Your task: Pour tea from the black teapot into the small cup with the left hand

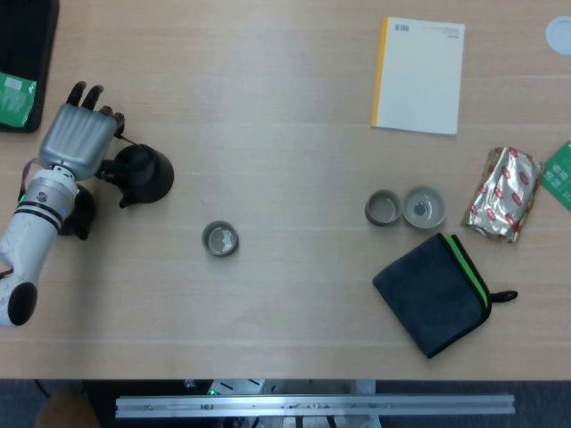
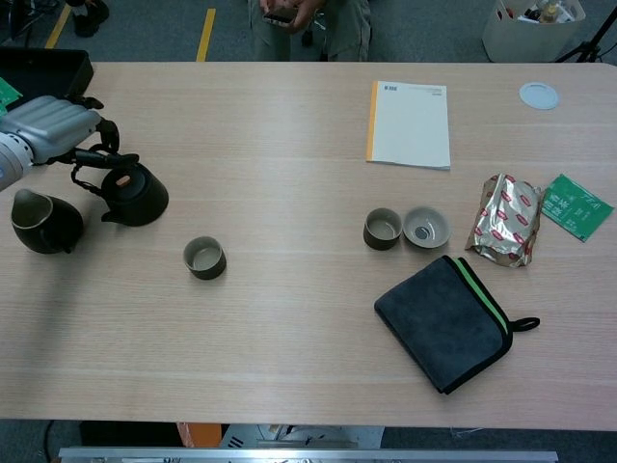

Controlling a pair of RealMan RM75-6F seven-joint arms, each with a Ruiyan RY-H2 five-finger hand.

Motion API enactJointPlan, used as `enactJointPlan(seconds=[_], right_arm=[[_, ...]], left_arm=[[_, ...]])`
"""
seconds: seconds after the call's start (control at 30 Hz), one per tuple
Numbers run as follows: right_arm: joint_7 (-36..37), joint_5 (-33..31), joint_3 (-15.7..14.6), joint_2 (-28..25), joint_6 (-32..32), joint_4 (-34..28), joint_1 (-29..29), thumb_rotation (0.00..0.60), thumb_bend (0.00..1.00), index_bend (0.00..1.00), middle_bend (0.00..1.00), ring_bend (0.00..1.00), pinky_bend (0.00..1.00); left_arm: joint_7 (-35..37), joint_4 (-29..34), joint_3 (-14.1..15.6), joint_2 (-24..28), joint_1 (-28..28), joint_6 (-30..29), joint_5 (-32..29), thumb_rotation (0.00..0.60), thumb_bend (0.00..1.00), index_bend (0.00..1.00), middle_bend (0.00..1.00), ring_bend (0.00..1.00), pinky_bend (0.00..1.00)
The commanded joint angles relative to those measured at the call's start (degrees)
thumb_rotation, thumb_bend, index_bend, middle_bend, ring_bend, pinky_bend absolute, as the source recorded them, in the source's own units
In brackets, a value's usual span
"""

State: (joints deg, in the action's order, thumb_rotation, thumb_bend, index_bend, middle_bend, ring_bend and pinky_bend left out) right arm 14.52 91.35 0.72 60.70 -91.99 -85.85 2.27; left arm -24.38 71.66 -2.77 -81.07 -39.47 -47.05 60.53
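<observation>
- The wooden bench (image 2: pixel 289 318) carries everything on show, with the tea things grouped at the side where the left hand works, which suits a task given to that arm.
- A white notebook (image 2: pixel 409 123) with a yellow spine lies far across the bench from the fingers; small dark print sits at its top corner, too small to read.
- A dark folded cloth (image 2: pixel 443 321) with a green edge lies at the near side, well apart from the fingers, probably kept for spills.
- The left hand (image 1: pixel 73 135) sits at the black teapot (image 2: pixel 133 193), its dark fingers (image 1: pixel 85 94) stretched out just beyond the pot's handle. Whether they clamp the handle cannot be told from either view.
- The teapot stands upright on the bench, touching or just beside the fingers, its spout turned roughly toward the near edge; no pour looks under way.
- A dark pitcher (image 2: pixel 43 222) stands just beside the forearm, on the near side of the fingers.
- A silver foil packet (image 2: pixel 505 219) and a green packet (image 2: pixel 576 205) lie farthest from the fingers; their printing is illegible.
- The small cup (image 2: pixel 204 258) waits near the teapot, toward the bench's middle, apparently the target.
- Two more cups (image 2: pixel 405 228) touch each other well away.
- The right hand is not visible.
</observation>
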Motion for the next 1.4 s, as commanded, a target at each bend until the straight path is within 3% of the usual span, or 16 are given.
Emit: enactJointPlan(seconds=[0.03, 0.37, 0.53, 1.03, 1.4], right_arm=[[0.0, 0.0, 0.0, 0.0, 0.0, 0.1, 0.0, 0.600, 0.05, 0.33, 0.32, 0.20, 0.24], [0.1, 0.3, 0.1, 0.1, -0.1, 0.0, -0.2, 0.600, 0.05, 0.33, 0.32, 0.20, 0.24], [0.0, 0.5, 0.1, 0.1, -0.1, -0.1, -0.3, 0.600, 0.05, 0.33, 0.32, 0.20, 0.24], [0.1, 0.7, 0.0, -0.1, -0.4, -0.1, -0.2, 0.600, 0.05, 0.33, 0.32, 0.20, 0.24], [-0.4, 1.0, -0.1, 0.0, -0.1, -0.5, -0.5, 0.600, 0.05, 0.33, 0.32, 0.20, 0.24]], left_arm=[[-0.9, 0.7, 0.2, 0.8, 0.3, -0.1, -1.0, 0.000, 0.13, 0.35, 0.34, 0.07, 0.06], [-2.7, 7.4, 1.1, 5.6, 1.4, 0.0, -4.4, 0.000, 0.13, 0.37, 0.35, 0.07, 0.06], [-0.8, 9.5, 0.8, 7.1, 2.4, -2.4, -2.6, 0.000, 0.13, 0.37, 0.35, 0.08, 0.06], [1.3, 8.9, 2.1, 9.6, 4.8, -5.5, 1.3, 0.000, 0.13, 0.35, 0.34, 0.08, 0.06], [5.7, 4.9, 1.8, 7.7, 5.6, -4.2, 3.2, 0.000, 0.13, 0.28, 0.24, 0.08, 0.06]])
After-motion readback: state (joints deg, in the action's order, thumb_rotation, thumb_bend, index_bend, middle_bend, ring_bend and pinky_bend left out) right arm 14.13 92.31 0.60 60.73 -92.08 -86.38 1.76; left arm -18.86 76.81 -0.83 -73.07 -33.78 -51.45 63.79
